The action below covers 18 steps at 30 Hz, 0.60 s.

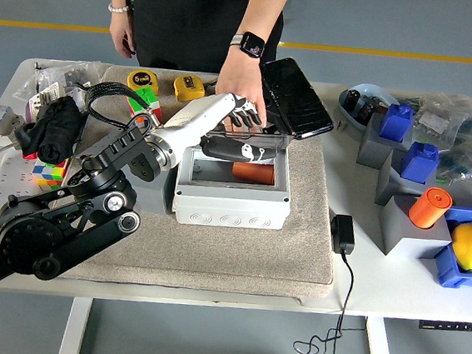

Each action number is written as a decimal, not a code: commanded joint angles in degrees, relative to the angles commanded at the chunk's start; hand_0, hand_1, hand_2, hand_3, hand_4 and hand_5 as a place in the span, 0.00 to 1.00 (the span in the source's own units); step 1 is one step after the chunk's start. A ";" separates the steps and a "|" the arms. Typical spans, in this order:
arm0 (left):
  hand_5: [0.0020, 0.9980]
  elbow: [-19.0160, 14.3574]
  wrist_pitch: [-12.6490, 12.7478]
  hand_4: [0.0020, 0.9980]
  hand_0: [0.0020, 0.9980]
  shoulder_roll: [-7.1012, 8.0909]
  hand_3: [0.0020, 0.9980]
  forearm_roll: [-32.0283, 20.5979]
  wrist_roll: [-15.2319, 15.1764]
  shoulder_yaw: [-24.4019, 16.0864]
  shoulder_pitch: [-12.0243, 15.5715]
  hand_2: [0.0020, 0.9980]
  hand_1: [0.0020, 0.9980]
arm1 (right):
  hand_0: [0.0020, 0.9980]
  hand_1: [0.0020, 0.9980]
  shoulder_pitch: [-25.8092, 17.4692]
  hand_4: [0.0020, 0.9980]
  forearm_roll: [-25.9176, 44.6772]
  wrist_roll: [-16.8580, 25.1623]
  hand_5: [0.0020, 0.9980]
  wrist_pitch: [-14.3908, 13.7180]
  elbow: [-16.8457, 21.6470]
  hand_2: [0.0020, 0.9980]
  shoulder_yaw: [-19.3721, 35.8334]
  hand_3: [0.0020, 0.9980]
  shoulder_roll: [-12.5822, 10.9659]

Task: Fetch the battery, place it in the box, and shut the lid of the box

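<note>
The grey box [230, 200] stands on the beige mat with its top open. The orange battery [253, 172] lies inside, against the back wall. A dark glossy thing lies behind the box's far right corner. My left hand [251, 137] reaches in from the left and lies across the box's back rim. Its fingers [243, 116] are spread and its thumb [237, 151] is over the opening; it holds nothing. A person's hand [238, 83] with a watch rests just behind my fingers, beside the dark thing. My right arm is out of view.
Two tape measures [188, 87] and a cube puzzle [50, 172] lie to the left. Blue and grey holders [408, 173], an orange cylinder [429, 206] and a lemon [470, 246] stand at the right. A black adapter [342, 234] with its cable lies at the mat's right edge.
</note>
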 joint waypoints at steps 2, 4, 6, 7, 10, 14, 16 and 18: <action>0.58 -0.84 -0.06 1.00 0.26 -0.12 0.60 -0.26 0.10 0.30 0.24 0.59 0.54 | 0.72 0.68 -0.06 1.00 0.05 0.10 0.58 -0.08 -0.08 0.68 -0.03 0.64 0.04; 0.59 -0.92 -0.02 1.00 0.26 -0.28 0.59 -0.61 0.04 0.71 0.34 0.59 0.53 | 0.72 0.68 -0.11 1.00 0.07 0.14 0.58 -0.10 -0.11 0.68 -0.04 0.64 0.05; 0.59 -0.26 0.01 1.00 0.26 -0.61 0.59 -0.89 -0.03 1.52 0.48 0.59 0.53 | 0.72 0.68 -0.13 1.00 0.16 0.11 0.58 -0.08 -0.16 0.68 -0.19 0.64 0.07; 0.59 0.02 -0.04 1.00 0.26 -0.70 0.59 -1.01 -0.02 1.80 0.57 0.59 0.53 | 0.72 0.68 -0.12 1.00 0.17 0.12 0.58 -0.09 -0.17 0.68 -0.22 0.64 0.07; 0.60 0.52 0.02 1.00 0.26 -0.84 0.59 -1.47 -0.18 2.59 0.90 0.59 0.54 | 0.73 0.68 -0.10 1.00 0.11 0.15 0.58 -0.10 -0.10 0.68 -0.16 0.64 0.07; 0.60 0.75 0.23 1.00 0.26 -0.99 0.59 -1.94 -0.60 3.20 1.08 0.59 0.54 | 0.73 0.68 -0.12 1.00 0.09 0.16 0.58 -0.12 -0.09 0.68 -0.17 0.64 0.08; 0.60 0.56 0.40 1.00 0.26 -1.02 0.59 -2.13 -0.89 3.17 1.17 0.59 0.54 | 0.73 0.68 -0.16 1.00 0.08 0.19 0.58 -0.14 -0.10 0.68 -0.18 0.64 0.08; 0.60 0.07 0.67 1.00 0.26 -0.93 0.59 -2.37 -1.25 2.89 1.25 0.59 0.54 | 0.73 0.68 -0.17 1.00 0.09 0.23 0.58 -0.18 -0.12 0.68 -0.17 0.64 0.07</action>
